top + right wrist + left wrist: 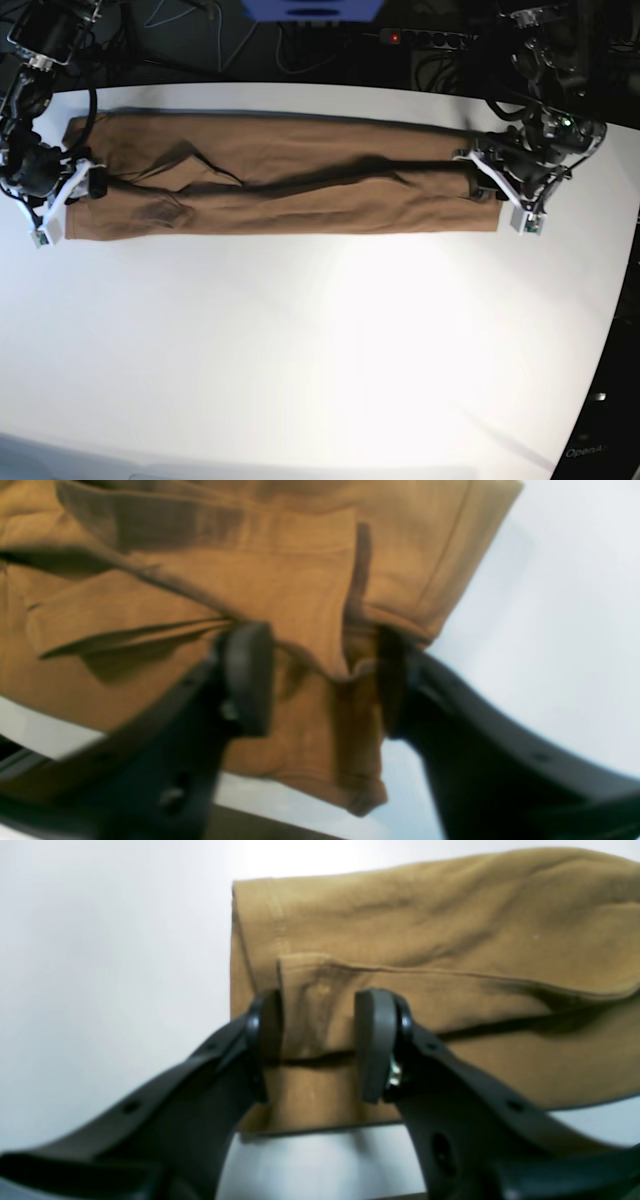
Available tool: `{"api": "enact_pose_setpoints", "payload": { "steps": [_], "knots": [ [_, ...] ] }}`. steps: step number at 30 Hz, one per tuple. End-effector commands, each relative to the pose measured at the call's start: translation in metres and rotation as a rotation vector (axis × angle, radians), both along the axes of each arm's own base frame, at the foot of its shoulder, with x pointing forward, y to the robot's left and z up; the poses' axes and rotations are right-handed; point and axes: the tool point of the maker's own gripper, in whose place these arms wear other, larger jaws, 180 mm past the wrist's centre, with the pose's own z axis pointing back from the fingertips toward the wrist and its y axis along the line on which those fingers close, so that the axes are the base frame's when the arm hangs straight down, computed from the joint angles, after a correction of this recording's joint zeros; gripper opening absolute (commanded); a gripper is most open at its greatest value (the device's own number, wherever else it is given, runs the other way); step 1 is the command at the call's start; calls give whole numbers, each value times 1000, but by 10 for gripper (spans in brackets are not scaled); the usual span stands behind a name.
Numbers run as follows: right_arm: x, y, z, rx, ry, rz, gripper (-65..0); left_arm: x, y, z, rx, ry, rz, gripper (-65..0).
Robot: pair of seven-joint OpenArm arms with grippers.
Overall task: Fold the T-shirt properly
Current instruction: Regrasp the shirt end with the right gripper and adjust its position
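The tan-brown T-shirt (300, 195) lies folded into a long narrow strip across the back of the white table (320, 350). My left gripper (480, 180) is at the strip's right end in the base view. In the left wrist view its pads (372, 1040) have a raised flap of the T-shirt (450, 930) between them, the left gripper (317, 1032) part open around it. My right gripper (88, 185) is at the strip's other end. There the right gripper (320, 680) straddles a folded corner of the T-shirt (150, 590) with its jaws apart; that view is blurred.
Behind the table's far edge are cables, a power strip (425, 38) and a blue object (312, 8). The table's right edge (615, 330) runs diagonally against a dark floor. The white surface stretches from the strip to the near edge.
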Motion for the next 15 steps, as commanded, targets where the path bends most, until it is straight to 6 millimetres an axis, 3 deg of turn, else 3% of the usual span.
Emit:
{"api": "enact_pose_setpoints", "payload": {
  "steps": [1, 8, 11, 15],
  "knots": [
    [10, -5, 12, -9, -46, 3, -396, 9, 1, 12, 3, -49, -3, -414],
    [8, -5, 10, -5, -39, 0, -418, 9, 1, 11, 3, -46, -3, -414],
    [4, -5, -5, 34, -4, -21, -418, 9, 1, 11, 3, -46, -3, -414],
    [12, 9, -11, 54, -30, 26, -418, 8, 2, 12, 6, -47, -4, -414]
  ]
}}
